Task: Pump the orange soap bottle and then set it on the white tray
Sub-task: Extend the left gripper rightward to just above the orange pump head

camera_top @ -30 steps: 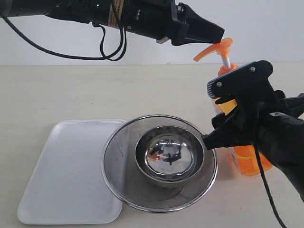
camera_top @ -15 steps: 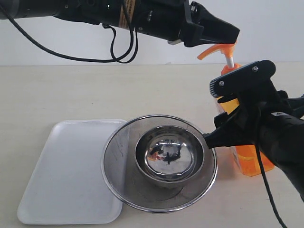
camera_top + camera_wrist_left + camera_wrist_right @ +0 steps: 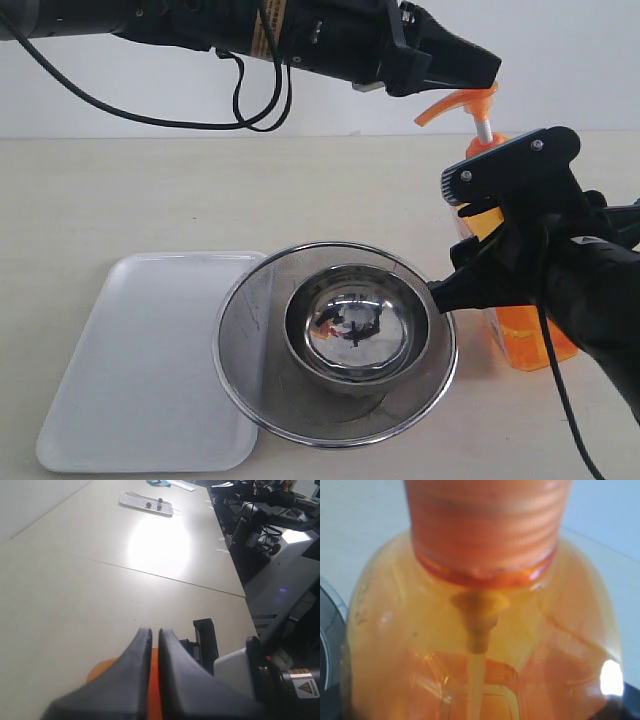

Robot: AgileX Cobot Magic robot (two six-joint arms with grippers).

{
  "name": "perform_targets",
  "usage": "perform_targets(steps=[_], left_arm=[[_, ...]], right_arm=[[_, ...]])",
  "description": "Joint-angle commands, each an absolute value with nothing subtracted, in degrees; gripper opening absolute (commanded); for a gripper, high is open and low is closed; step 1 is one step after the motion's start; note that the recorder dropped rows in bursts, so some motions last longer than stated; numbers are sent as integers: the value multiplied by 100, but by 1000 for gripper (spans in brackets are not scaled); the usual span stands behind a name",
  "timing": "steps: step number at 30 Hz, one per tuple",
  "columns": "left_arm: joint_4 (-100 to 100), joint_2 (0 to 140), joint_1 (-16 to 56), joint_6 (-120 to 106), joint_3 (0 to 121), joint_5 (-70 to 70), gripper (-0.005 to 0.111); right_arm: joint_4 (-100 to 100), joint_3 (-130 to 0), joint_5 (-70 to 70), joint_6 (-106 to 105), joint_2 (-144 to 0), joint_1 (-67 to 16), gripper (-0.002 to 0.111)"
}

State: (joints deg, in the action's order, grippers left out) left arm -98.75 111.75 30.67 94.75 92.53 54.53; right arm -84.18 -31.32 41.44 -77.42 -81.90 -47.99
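Note:
The orange soap bottle point(image 3: 527, 338) is held tilted, its top leaning left, right of the strainer. My right gripper point(image 3: 478, 238) is shut on its body, one finger on each side. In the right wrist view the bottle point(image 3: 480, 630) fills the frame, with its ribbed collar and dip tube showing. My left gripper point(image 3: 487, 68) is shut, and its tips rest on top of the orange pump head point(image 3: 460, 103). The left wrist view shows the pump head point(image 3: 102, 671) under the closed left gripper point(image 3: 151, 633). The white tray point(image 3: 140, 360) lies flat at the front left with nothing on it.
A round steel mesh strainer point(image 3: 250, 350) with a steel bowl point(image 3: 355, 325) inside sits between the tray and the bottle, overlapping the tray's right edge. The left arm and its cables span the top of the exterior view. A white wall stands behind the table.
My left gripper moved right until its tips covered the pump head, which now sits slightly lower. In the last half second it barely shifted. The right gripper kept its hold.

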Motion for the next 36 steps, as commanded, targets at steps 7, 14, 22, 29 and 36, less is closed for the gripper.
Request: perform_targets(steps=[7, 14, 22, 29, 36], left_arm=[[-9995, 11144, 3117, 9466, 9276, 5301, 5], [-9995, 11144, 3106, 9466, 9276, 5199, 5], [-9995, 11155, 3106, 9466, 9252, 5313, 5], [-9995, 11212, 3106, 9534, 9252, 5479, 5], [-9995, 11224, 3106, 9534, 9252, 5528, 5]], right_arm=[[-8317, -3164, 4178, -7829, -8193, -4794, 0], [-8317, -3164, 4178, -7829, -8193, -4794, 0], [-8317, -3164, 4178, -7829, -8193, -4794, 0], [-8317, -3164, 4178, -7829, -8193, -4794, 0], [-8317, -3164, 4178, -7829, -8193, -4794, 0]])
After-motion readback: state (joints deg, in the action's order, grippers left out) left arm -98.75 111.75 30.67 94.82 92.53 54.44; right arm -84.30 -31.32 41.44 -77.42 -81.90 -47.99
